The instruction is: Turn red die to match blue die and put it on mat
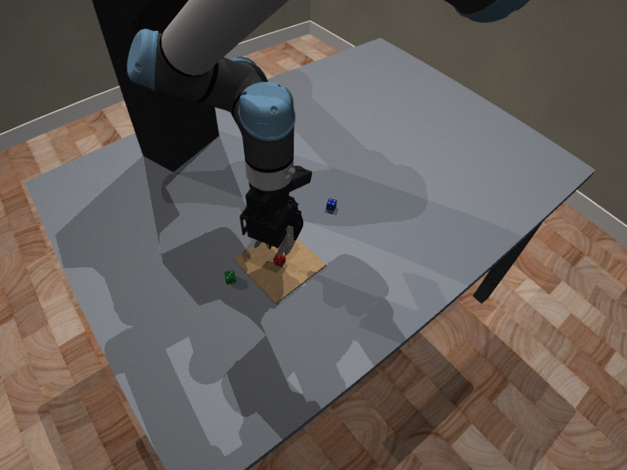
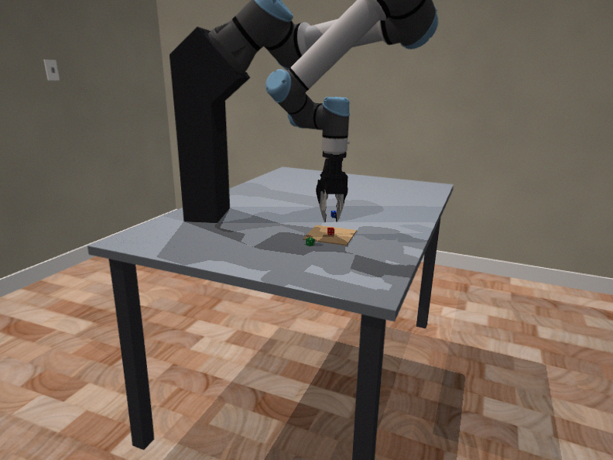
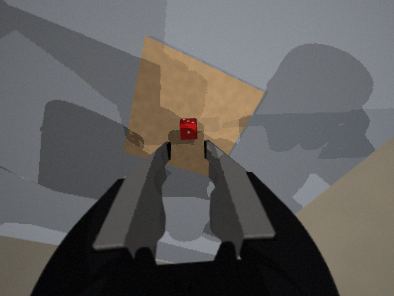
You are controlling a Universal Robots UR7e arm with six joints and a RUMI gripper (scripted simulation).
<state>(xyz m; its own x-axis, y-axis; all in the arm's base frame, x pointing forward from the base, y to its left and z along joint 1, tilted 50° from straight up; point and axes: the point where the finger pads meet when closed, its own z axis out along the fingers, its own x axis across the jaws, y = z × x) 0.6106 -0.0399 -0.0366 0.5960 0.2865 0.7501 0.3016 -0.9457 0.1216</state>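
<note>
The red die point(image 1: 279, 259) point(image 2: 330, 231) point(image 3: 188, 129) sits on the tan square mat point(image 1: 275, 293) point(image 2: 341, 238) point(image 3: 225, 95), inside its edges, and looks flat. In the wrist view its large face, which looks like the top, shows one pip. My gripper point(image 1: 271, 250) point(image 2: 330, 220) point(image 3: 187, 142) is partly open and empty, above the mat and higher than the red die, without touching it. One finger partly overlaps the die in the top view. The blue die point(image 1: 332, 204) point(image 2: 333, 214) sits on the table off the mat; its top pips are too small to count surely.
The green die point(image 1: 230, 276) point(image 2: 309, 242) sits on the table just off the mat, on its left side in the top view. The grey table point(image 1: 455, 151) point(image 2: 238, 267) carries the mat and dice. The black robot stand point(image 1: 167, 116) point(image 2: 203, 148) rises at the table's back left.
</note>
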